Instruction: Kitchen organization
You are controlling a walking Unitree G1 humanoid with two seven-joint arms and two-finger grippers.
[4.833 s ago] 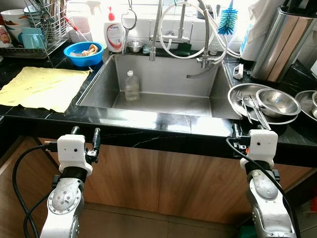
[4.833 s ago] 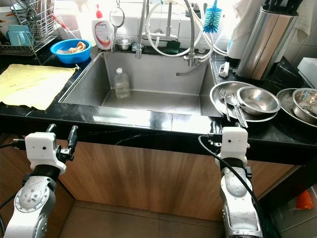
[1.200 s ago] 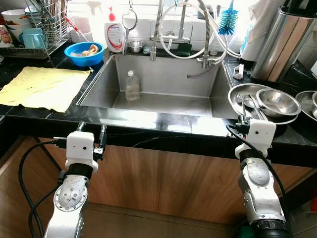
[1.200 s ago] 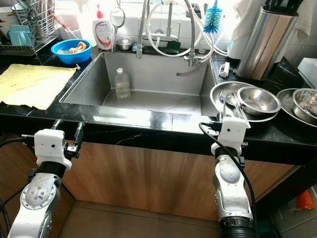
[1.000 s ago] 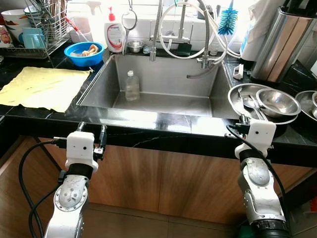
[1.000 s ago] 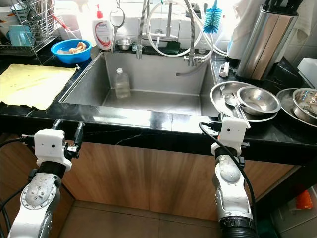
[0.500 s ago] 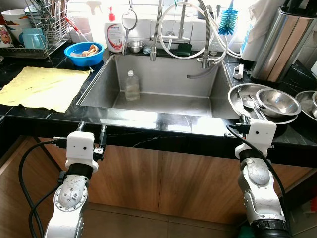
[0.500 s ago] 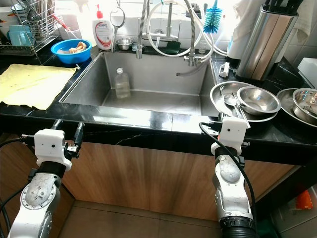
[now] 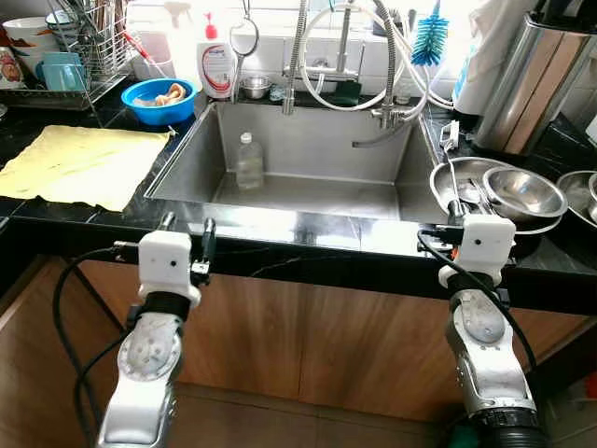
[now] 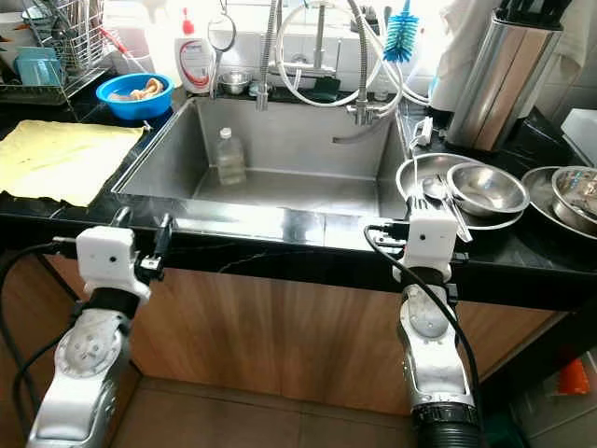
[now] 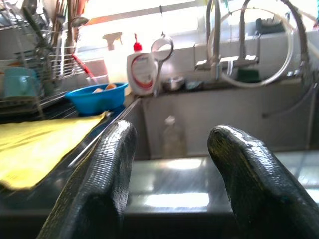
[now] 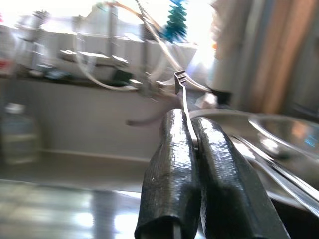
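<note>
On the right side of the black table [image 9: 308, 245], just near the steel plate [image 9: 446, 177], the right hand [image 12: 192, 144] is closed on a thin metal utensil [image 12: 183, 99], seemingly a fork, whose tines stand up above the fingertips. More cutlery [image 9: 480, 201] lies on that plate beside a steel bowl [image 9: 522, 191], and another bowl [image 10: 574, 191] sits farther right. At the near left table edge the left hand [image 11: 172, 164] hovers with fingers spread apart, holding nothing. A plastic bottle [image 9: 248, 161] stands in the sink [image 9: 308, 191], a yellow cloth [image 9: 79, 163] lies at left, and a dish rack [image 9: 70, 47] fills the far left corner. By my judgement, sorting has barely begun: one utensil is lifted, the rest awaits.
</note>
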